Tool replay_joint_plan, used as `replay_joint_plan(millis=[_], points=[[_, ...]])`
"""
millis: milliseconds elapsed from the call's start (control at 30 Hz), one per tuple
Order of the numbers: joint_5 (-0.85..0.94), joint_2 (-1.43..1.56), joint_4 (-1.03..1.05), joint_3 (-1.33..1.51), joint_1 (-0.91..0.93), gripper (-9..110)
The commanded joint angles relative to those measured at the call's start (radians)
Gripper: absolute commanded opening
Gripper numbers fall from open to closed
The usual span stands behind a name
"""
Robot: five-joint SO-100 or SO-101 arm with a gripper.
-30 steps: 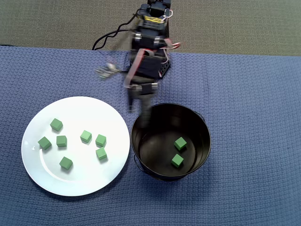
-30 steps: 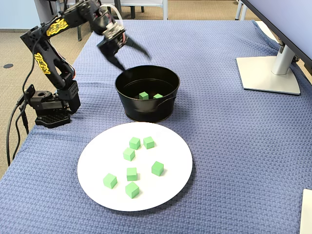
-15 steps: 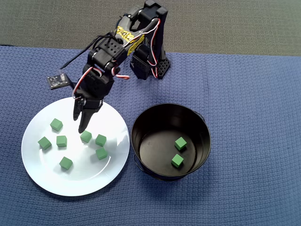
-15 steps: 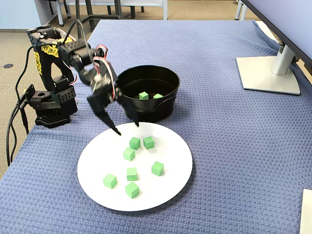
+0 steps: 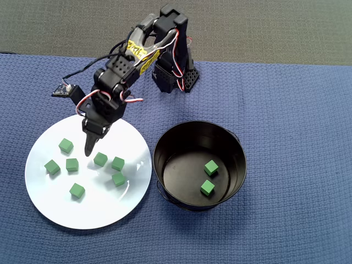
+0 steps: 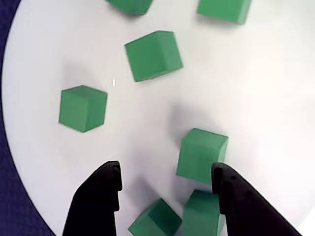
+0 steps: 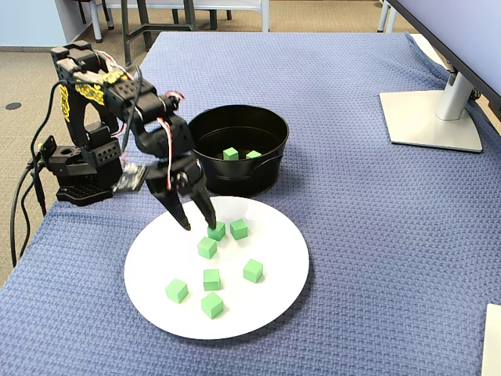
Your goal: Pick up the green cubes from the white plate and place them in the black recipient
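Observation:
Several green cubes (image 5: 72,164) lie loose on the white plate (image 5: 99,204) at the left of the overhead view. Two more cubes (image 5: 211,168) sit inside the black recipient (image 5: 165,144) to its right. My gripper (image 7: 199,227) is partly open, tips low over the plate's near-arm side, just left of one cube (image 7: 217,230) in the fixed view. In the wrist view my gripper (image 6: 165,169) spans two cubes (image 6: 155,219) low in the frame, and its right finger (image 6: 224,189) stands at the edge of another cube (image 6: 202,155). Nothing is held.
A blue woven cloth (image 7: 360,235) covers the table. The arm's base (image 7: 78,168) stands at the left edge in the fixed view, with cables trailing off. A monitor stand (image 7: 434,117) sits at the far right.
The arm has swung from above the black recipient over to the plate and dropped low among the cubes. The gripper has partly closed. No cube has moved.

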State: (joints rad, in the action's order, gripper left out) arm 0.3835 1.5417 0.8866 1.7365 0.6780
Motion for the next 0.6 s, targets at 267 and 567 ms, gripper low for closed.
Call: replay_joint_plan(millis=[267,567], points=[[-0.293,-0.115,0.110,-0.195,0.028,16],[-0.166,-0.239,0.146,-0.279,-0.026,27]])
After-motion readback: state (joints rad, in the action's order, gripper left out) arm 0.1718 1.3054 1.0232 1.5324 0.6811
